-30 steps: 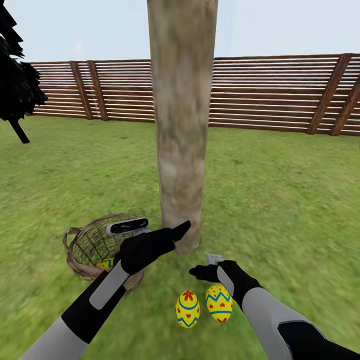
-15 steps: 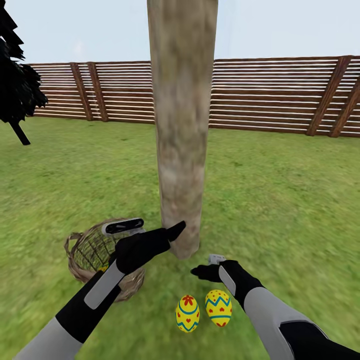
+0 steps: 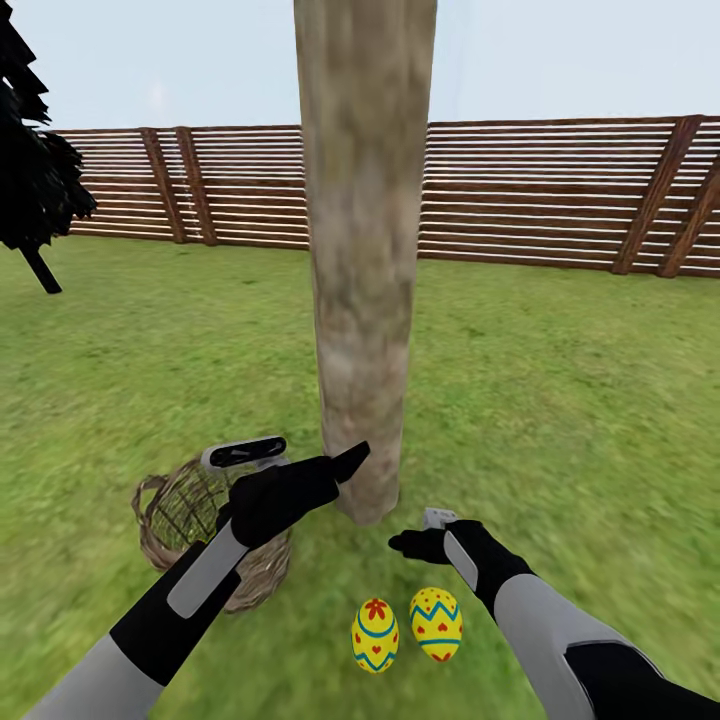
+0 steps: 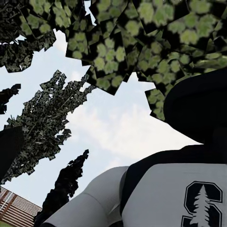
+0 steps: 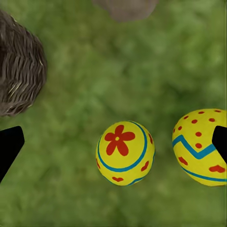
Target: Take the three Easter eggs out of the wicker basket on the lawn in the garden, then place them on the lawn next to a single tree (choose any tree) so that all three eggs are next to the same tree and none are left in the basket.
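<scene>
head view: two easter eggs point(image 3: 405, 629) lie on the lawn point(image 3: 560, 400) just before the tree point(image 3: 362, 300), wicker basket point(image 3: 205, 530) beside it, left gripper point(image 3: 345, 463) grip unclear; right wrist view: right gripper point(image 5: 113, 146) spread, empty; the third egg probably needs a straight-down reach.

Flat, even daylight under a pale sky point(image 3: 560, 50); nothing casts a clear shadow on the lawn point(image 3: 560, 400). Grass texture looks soft and smeared. Leaves point(image 4: 142, 42) overhead are blocky against bright cloud. No glare.
</scene>
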